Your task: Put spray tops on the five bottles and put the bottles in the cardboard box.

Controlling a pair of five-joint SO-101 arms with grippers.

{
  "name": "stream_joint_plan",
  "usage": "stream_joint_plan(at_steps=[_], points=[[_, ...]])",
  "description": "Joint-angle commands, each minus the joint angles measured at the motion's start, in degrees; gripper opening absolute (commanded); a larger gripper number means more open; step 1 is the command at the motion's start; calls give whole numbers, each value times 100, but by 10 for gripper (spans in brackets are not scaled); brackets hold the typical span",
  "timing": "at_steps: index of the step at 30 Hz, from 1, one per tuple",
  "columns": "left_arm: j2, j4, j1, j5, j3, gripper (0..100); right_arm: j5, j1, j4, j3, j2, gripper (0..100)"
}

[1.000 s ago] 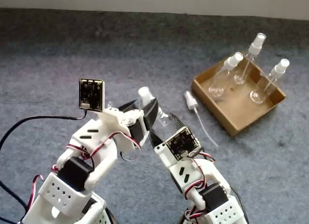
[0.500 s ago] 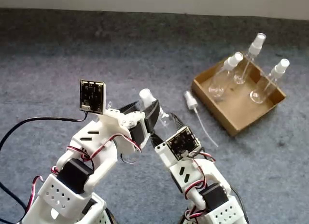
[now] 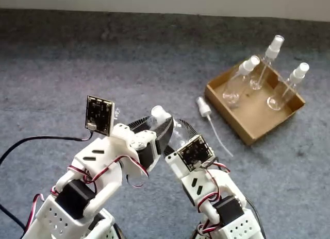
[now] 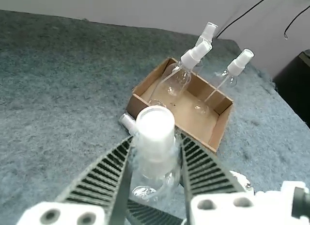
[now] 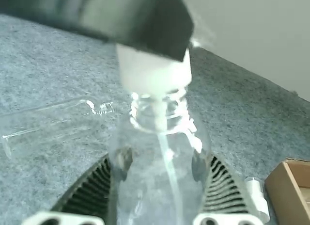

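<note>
Ribbed black left fingers (image 4: 104, 169) clenched the white cylindrical spray top (image 4: 155, 130); right fingers (image 5: 220, 186) grasped the clear rounded bottle (image 5: 160, 157) beneath it, above the fuzzy grey surface (image 3: 77, 58), near the cardboard box (image 3: 227, 115).

My white plastic arms (image 3: 98, 157) carry black servo blocks (image 3: 227, 209), looping red-and-white wires (image 3: 212, 193), a dark camera board (image 3: 99, 114) at each wrist, and black ribbed fingers (image 4: 101, 174).
</note>
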Motion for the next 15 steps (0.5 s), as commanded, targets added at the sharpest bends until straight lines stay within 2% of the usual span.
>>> stream_joint_plan(at_steps=[1,5,15], points=[[-13,44,198,-158,22,4,70,31,4,620,-127,100],[-4,62,198,-220,40,4,70,31,4,620,-127,100],[-4,35,198,-1257,4,4,70,31,66,620,-127,100]])
